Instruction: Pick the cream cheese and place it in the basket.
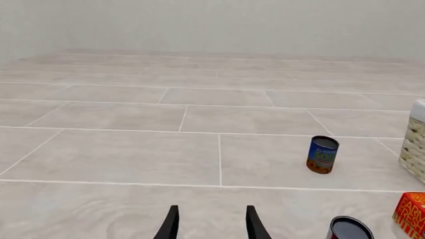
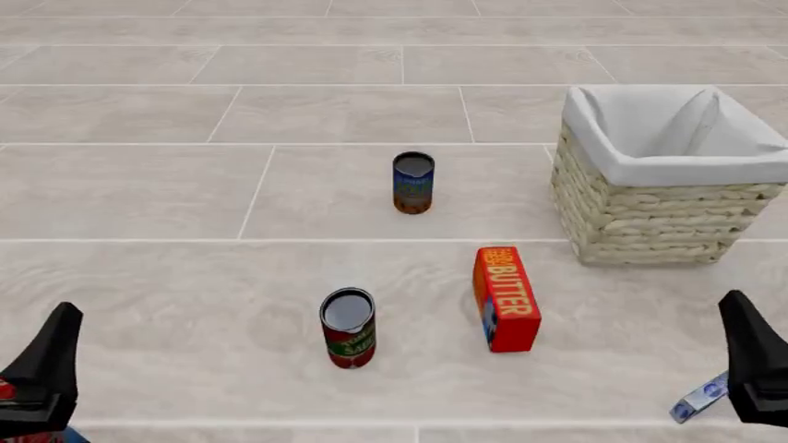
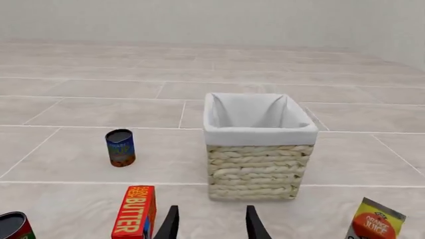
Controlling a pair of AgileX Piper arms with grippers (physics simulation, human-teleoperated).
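Left claw [image 1: 212, 225] with two black tapered fingers, right claw [image 3: 212, 224] alike, plain matte black

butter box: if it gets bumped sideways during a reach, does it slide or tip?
The butter box seems to rest on a long narrow side, label up, and looks about as tall as it is wide. A sideways bump up high could probably tip it over, while a low or lengthwise push would more likely slide it. Its flat, square-edged faces suggest a stiff carton that won't roll.

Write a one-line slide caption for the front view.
Both grippers idle at the near edge; cream cheese beside the right gripper, basket far right, butter box and two cans mid-floor.
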